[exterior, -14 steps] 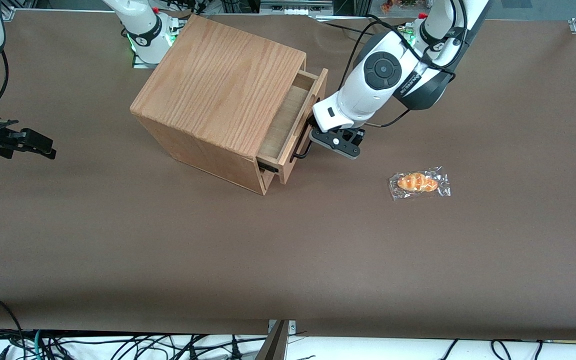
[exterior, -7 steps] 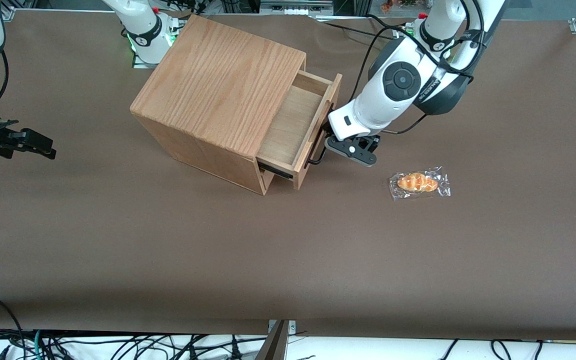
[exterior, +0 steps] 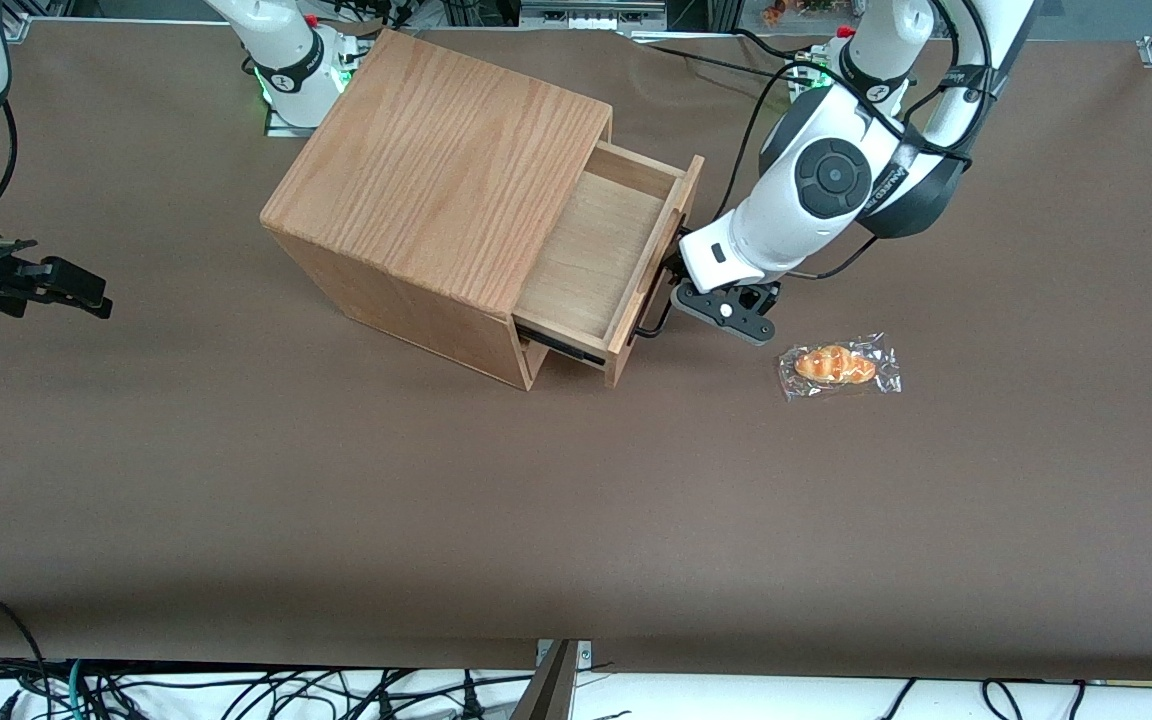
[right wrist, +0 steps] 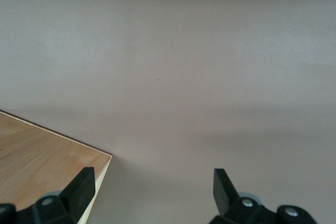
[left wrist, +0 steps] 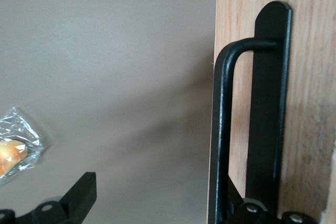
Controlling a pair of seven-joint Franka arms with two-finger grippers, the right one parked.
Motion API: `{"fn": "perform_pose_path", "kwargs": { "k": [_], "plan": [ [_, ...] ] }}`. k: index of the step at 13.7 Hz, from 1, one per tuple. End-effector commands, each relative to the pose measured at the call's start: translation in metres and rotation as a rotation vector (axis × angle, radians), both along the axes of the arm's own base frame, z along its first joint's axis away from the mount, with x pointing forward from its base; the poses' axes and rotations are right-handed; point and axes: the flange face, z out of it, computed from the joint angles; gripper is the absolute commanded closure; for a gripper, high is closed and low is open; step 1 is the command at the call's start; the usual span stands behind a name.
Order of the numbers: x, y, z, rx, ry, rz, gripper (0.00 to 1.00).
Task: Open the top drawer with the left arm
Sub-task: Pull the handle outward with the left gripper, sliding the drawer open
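One gripper at frame centre-right, fingers spread wide — one hooked inside the handle of the pulled-out top drawer.

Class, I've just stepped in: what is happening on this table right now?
The left arm has its gripper hooked on the black bar handle of the top drawer of a wooden cabinet. One finger sits between handle and drawer front, the other outside. The drawer is partly out and looks empty. A wrapped pastry lies on the table nearby.
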Motion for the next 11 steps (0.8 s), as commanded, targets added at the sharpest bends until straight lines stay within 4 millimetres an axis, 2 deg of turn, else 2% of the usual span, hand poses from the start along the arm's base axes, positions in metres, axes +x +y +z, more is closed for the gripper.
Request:
{"fn": "perform_pose_path", "kwargs": {
  "k": [1, 5, 11],
  "plan": [
    [0.018, 0.05, 0.01, 0.066, -0.043, -0.028, 0.0],
    [0.027, 0.075, 0.016, 0.071, -0.05, -0.061, 0.0],
    [0.032, 0.089, 0.016, 0.073, -0.048, -0.072, 0.0]
  ]
}}
